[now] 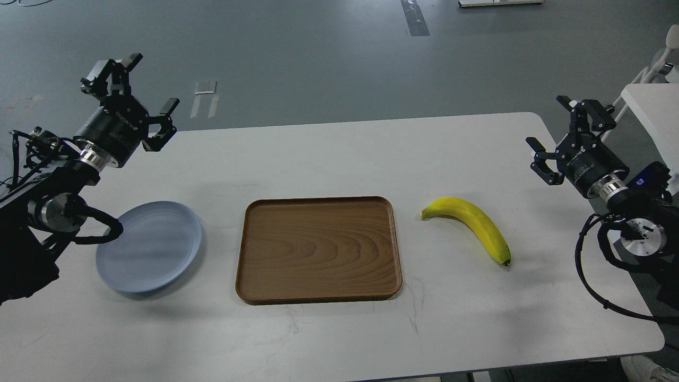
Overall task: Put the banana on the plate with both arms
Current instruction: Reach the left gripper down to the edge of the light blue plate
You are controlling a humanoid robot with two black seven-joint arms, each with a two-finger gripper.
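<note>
The yellow banana point(472, 225) lies on the white table, right of the tray, its greenish stem toward the tray and its dark tip toward me. A pale blue-grey plate point(150, 246) rests on the table's left side, bare. My left gripper point(146, 87) is raised over the table's far left corner, well behind the plate, fingers spread open and holding nothing. Over the far right edge my right gripper point(557, 127) is held up, open and holding nothing, above and to the right of the banana.
A rectangular brown wooden tray point(318, 248) with nothing on it sits at the table's point(339, 148) centre, between plate and banana. Another white table point(655, 106) and a chair stand beyond the right edge. Grey floor lies behind.
</note>
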